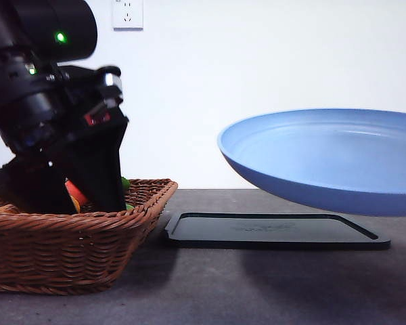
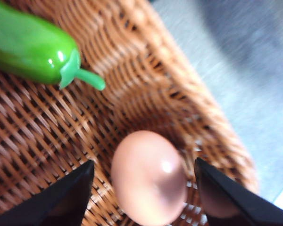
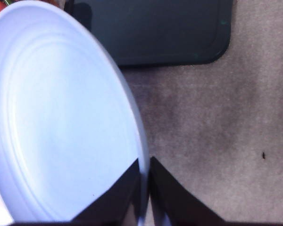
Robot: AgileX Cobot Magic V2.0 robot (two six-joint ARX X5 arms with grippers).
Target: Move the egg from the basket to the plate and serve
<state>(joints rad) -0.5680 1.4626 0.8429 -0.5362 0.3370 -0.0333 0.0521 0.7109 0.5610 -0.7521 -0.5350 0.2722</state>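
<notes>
Front view: my left arm's dark bulk hides most of the basket (image 1: 88, 250) interior, so the egg can't be made out there; just a red-orange bit w/ green (image 1: 74, 195) peeks beside the arm. Plate (image 1: 325, 159) is cut off at the right edge of the pic, so whatever holds it isn't visible from the front. Left wrist view is soft/blurry.

Left arm leans down steeply into the basket, wrist above the braided rim. Left gripper (image 2: 144, 176) is spread wide, one finger (image 2: 61, 197) on each side of the egg (image 2: 148, 176), gap visible both sides, not touching the shell as far as I can tell. Egg lies on the woven floor near the basket's corner. A green vegetable w/ stem (image 2: 35, 44) lies further along the weave, apart from the egg.

Right gripper (image 3: 145, 188) is closed on the plate's rim, fingers pinching the edge between them. Plate hangs in the air, slightly tilted, above the black tray (image 1: 274, 229) and the grey table (image 3: 217, 141). Plate is bare inside.

No readable writing anywhere; a white wall socket (image 1: 127, 13) sits on the wall behind, no legible markings.
</notes>
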